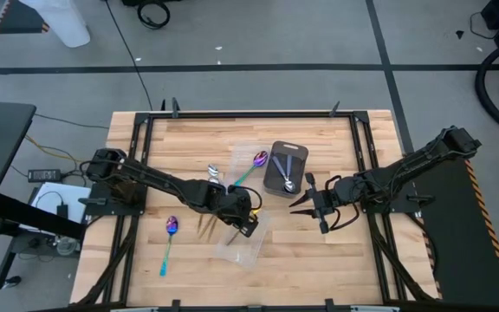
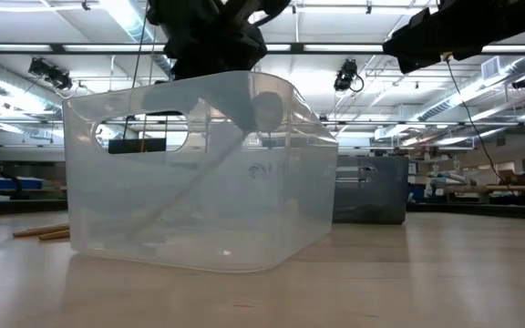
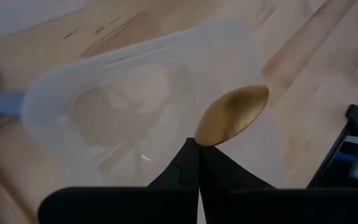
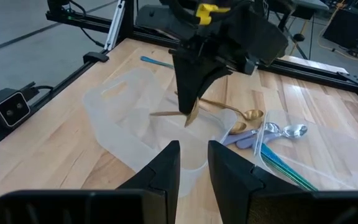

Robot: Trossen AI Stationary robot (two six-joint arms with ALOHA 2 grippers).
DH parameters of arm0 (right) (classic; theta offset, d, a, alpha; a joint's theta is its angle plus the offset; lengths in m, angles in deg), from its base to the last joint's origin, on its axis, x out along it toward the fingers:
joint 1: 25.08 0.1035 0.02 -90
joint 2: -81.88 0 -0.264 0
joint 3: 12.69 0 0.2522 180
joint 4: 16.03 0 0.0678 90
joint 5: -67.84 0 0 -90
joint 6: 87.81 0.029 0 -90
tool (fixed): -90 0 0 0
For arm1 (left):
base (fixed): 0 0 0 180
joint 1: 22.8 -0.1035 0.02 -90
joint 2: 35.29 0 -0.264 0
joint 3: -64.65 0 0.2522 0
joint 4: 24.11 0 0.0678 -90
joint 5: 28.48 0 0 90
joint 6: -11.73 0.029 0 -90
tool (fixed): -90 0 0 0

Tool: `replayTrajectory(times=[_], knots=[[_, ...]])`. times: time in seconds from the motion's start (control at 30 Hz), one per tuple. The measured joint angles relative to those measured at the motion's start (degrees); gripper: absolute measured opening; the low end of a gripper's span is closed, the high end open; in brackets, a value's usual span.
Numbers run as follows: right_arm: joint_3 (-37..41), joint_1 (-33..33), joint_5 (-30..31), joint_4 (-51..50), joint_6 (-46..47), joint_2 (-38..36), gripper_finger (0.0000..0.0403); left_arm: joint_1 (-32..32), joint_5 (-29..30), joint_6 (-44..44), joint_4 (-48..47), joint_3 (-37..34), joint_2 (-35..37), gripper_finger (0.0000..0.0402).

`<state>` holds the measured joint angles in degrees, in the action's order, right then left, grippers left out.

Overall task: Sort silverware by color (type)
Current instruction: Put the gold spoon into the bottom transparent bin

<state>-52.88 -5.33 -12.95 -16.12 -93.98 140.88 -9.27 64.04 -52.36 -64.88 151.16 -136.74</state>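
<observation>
My left gripper [image 1: 248,223] hangs over a clear plastic tray [image 1: 243,245], shut on a gold spoon [image 3: 232,115]. In the low view the spoon [image 2: 262,111] shows blurred through the tray's wall [image 2: 199,228]. Two more gold spoons [image 4: 244,118] and silver ones [image 4: 288,130] lie on the wood just beyond the tray. One purple spoon with a teal handle [image 1: 171,230] lies on the table's left part, and another [image 1: 259,159] lies by the dark grey tray. My right gripper [image 4: 193,158] waits open toward the table's right, touching nothing. My left gripper pinches the gold spoon between its two fingertips [image 3: 191,163], right where the bowl [image 3: 211,135] meets the handle. The fingers slant steeply down from above and lie across the spoon. The handle [image 4: 163,114] sticks out to one side and the bowl juts past the tips, over the tray.
A dark grey rectangular tray [image 1: 297,154] at the table's middle holds two silver spoons [image 1: 289,184]. A second clear tray [image 1: 236,156] lies left of it. A black frame [image 1: 232,113] runs along the table's edges. Bare wood lies along the near edge.
</observation>
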Motion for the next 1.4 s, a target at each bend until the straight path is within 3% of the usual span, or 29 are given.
replayTrajectory(times=[0.6, 1.2, 1.4], knots=[[0.0, 0.1, 0.0, -0.2, 0.0, 0.0, 0.0094, 1.2, 1.1, 2.0, 3.6, 0.1, -4.3, 0.0022], [0.0, 0.1, 0.1, -0.1, 0.0, 0.0, 0.0094, 0.7, -1.3, 2.2, -6.8, 0.1, -0.6, 0.0031], [0.0, 0.1, 0.0, -0.3, 0.1, 0.0, 0.0093, 0.7, -0.8, 0.6, -14.6, 0.1, -0.5, 0.0032]])
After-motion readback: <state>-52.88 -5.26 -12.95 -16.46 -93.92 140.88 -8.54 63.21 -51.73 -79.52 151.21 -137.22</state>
